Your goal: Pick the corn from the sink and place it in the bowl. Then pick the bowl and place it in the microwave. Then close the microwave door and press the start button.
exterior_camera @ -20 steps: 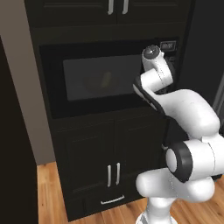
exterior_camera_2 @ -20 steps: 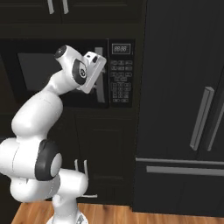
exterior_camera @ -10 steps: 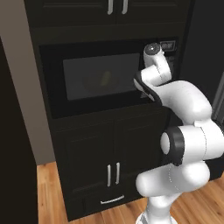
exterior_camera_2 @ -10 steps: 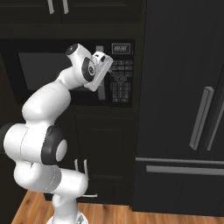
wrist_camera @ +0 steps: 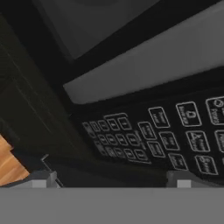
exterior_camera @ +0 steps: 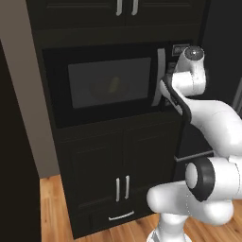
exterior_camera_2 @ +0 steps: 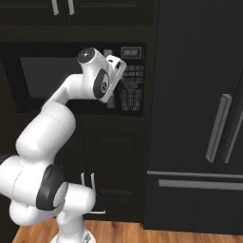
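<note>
Left base view shows the microwave (exterior_camera: 108,85) built into dark cabinetry, its microwave door (exterior_camera: 106,85) shut flush, the silver handle (exterior_camera: 161,78) upright at the door's right edge. Behind the glass a faint yellowish shape is probably the corn (exterior_camera: 113,85) in the bowl (exterior_camera: 103,90). The keypad panel (exterior_camera_2: 131,88) lies right of the handle, directly ahead of the gripper (exterior_camera_2: 118,71). Hand view has the keypad buttons (wrist_camera: 157,135) close in front; which is start cannot be read. The arm reaches up and forward, wrist bent toward the panel. Jaws stand fully apart, holding nothing.
</note>
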Robot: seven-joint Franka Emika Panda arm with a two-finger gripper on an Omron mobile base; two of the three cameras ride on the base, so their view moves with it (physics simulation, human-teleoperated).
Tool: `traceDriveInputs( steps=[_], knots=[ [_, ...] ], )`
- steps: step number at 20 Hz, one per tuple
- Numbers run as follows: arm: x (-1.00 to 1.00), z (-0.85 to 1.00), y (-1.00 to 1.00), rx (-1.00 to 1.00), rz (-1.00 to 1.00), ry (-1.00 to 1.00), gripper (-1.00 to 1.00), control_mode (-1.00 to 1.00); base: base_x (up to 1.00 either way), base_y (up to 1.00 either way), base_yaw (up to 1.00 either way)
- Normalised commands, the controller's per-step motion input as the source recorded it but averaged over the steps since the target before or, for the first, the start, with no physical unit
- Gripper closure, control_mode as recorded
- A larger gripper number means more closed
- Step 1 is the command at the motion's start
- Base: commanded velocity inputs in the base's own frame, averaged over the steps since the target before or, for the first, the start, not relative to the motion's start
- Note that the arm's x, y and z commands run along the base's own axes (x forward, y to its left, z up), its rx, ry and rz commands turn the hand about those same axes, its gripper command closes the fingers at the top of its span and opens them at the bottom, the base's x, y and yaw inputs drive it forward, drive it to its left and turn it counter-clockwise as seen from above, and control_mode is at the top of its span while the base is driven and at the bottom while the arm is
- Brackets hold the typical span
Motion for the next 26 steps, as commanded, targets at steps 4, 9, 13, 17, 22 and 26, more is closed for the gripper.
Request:
traceDriveInputs(
  steps=[4, 9, 13, 17, 22, 26],
  knots=[
    [-0.94, -0.01, -0.49, 0.05, 0.38, -0.02, -1.0, -1.0, 0.0, 0.0, 0.0],
    [-0.53, -0.11, -0.18, 0.0, 0.46, 0.0, -1.0, -1.0, 0.0, 0.0, 0.0],
    [-0.18, -0.01, 0.01, 0.02, 0.1, 0.0, -1.0, -1.0, 0.0, 0.0, 0.0],
    [-0.1, -0.07, -0.03, 0.07, 0.0, -0.02, -1.0, -1.0, 0.0, 0.0, 0.0],
    [-0.16, -0.23, 0.0, 0.0, 0.0, -0.12, -1.0, -1.0, 0.0, 0.0, 0.0],
    [-0.1, -0.44, 0.05, 0.04, 0.02, -0.13, -1.0, -1.0, 0.0, 0.0, 0.0]
  ],
)
